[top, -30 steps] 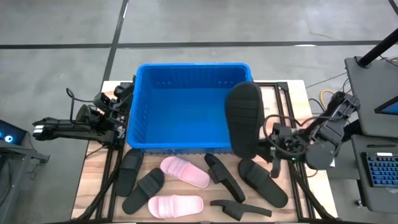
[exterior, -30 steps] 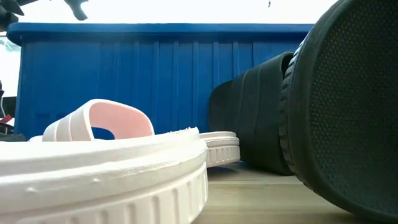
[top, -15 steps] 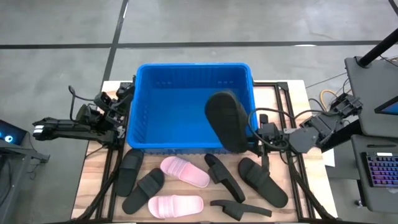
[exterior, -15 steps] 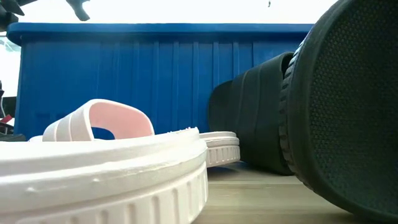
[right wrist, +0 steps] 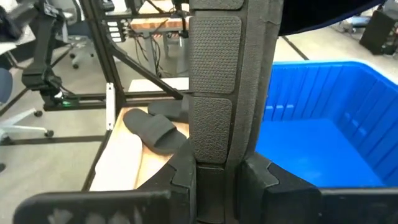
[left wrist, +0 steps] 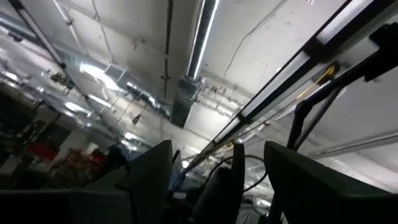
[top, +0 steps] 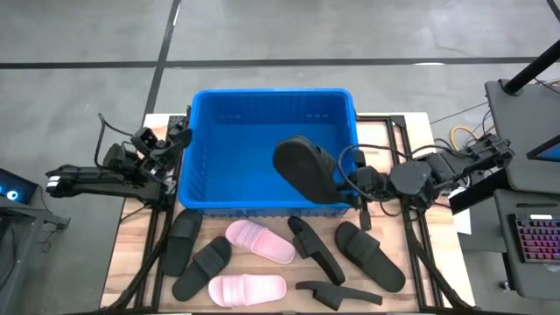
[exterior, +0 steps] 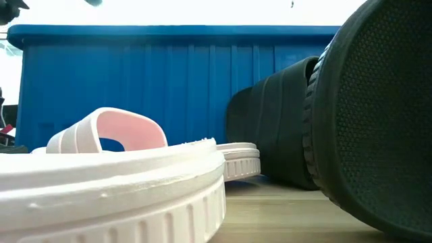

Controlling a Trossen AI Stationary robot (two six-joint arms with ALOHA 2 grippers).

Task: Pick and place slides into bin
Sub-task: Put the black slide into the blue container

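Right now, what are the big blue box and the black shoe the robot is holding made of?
The blue box looks like hard, slightly shiny plastic with ribbed walls. The black shoe in the right gripper looks like matte foam or rubber, with a dimpled sole; which one is hard to say.

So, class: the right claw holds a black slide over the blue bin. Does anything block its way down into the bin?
Nothing visible does. The right claw holds the black slide above the bin, whose blue floor below shows bare.
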